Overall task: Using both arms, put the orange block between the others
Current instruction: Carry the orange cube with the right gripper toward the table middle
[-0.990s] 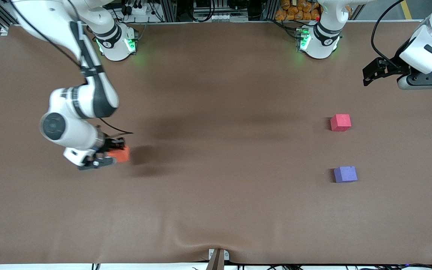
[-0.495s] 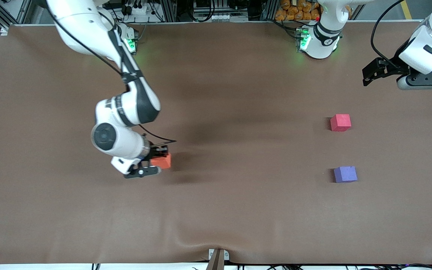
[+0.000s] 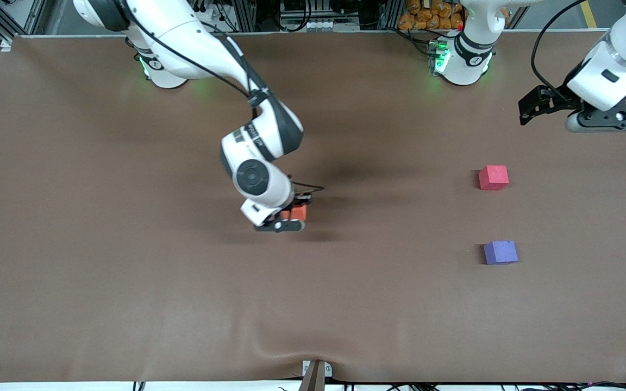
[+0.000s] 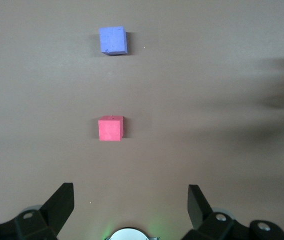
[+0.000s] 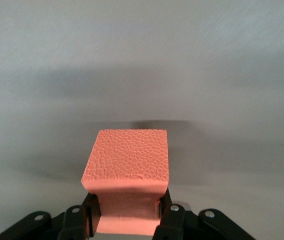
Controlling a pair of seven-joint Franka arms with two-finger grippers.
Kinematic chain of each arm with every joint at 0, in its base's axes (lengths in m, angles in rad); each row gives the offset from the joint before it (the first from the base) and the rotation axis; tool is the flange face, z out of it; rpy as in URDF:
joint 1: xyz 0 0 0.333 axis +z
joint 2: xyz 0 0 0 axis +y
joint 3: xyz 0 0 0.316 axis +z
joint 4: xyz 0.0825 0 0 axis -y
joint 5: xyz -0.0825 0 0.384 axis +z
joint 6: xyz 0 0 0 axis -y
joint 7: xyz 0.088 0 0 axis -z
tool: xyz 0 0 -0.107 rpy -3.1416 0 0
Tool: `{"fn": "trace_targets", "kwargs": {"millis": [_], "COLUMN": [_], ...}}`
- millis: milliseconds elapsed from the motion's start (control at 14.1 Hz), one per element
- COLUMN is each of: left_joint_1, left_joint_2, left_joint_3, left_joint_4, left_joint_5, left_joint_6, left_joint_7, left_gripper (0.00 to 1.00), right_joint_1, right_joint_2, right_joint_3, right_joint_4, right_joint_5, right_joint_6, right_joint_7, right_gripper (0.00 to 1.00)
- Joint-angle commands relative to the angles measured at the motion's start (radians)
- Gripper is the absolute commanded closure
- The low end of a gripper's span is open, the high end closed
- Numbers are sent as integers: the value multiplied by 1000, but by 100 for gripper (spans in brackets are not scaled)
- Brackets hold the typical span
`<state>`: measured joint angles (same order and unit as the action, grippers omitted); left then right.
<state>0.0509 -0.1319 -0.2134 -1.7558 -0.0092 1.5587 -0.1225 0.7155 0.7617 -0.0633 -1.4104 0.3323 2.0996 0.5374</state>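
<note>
From the front camera, three cubes show: one orange block (image 3: 294, 213), one pinkish-red cube (image 3: 493, 177) and one purple cube (image 3: 500, 252). Two arms reach in from the top edge. The right gripper (image 3: 291, 217) hangs over the middle of the brown table (image 3: 128, 298), clamped on the orange block; the wrist and fingers cover most of the block, so only a small orange patch shows. The pinkish-red and purple cubes sit well apart from it toward the left arm's end of the table, the purple one nearer the camera, with bare table between them. The left gripper (image 3: 530, 106) waits over that end of the table, above the pinkish-red cube in this view; the arm's upper links are cut off at the frame's edge, and its fingers are hard to read here.

In the left wrist view, two cubes appear, the pinkish-red cube (image 4: 110, 128) and the purple cube (image 4: 113, 40), both whole. The left gripper (image 4: 129, 200) stands spread wide with nothing between its two black fingers (image 4: 61, 202).

In the right wrist view, one cube shows: the orange block (image 5: 127, 165), pinched at its lower part between the right gripper's (image 5: 126, 215) fingers (image 5: 76, 220), its pebbled top face clear and its lower edge just inside the frame.
</note>
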Motion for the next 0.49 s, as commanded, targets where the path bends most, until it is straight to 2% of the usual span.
{"fn": "trace_targets", "kwargs": {"millis": [0,71,212,283,424], "left_joint_1": [1,1,-3,-14,-74], "left_joint_2": [52,84,158,201,296], "left_joint_3": [-55,-85,-168,-211,-253], "left_joint_4": [-1,4,12,12,30], "left_joint_5": [-21,-21,-20,-17,1], "left_joint_6": [44,67,124,168,257], "left_joint_7": [-17,-49,-162,-233,-368], "left_gripper": [0,0,0,0,0], "right_joint_1": [7,12,12,13,12], "right_joint_2": [70,74,82,83,79], "right_joint_3": [25,25,25,25,25], "right_joint_4": [77,77,76,76,77], "right_joint_5": [21,22,22,24,24], "right_joint_6": [22,26,28,28,19], "right_joint_7": [82,96,104,111,113], "right_gripper": [78,68,12,0,0]}}
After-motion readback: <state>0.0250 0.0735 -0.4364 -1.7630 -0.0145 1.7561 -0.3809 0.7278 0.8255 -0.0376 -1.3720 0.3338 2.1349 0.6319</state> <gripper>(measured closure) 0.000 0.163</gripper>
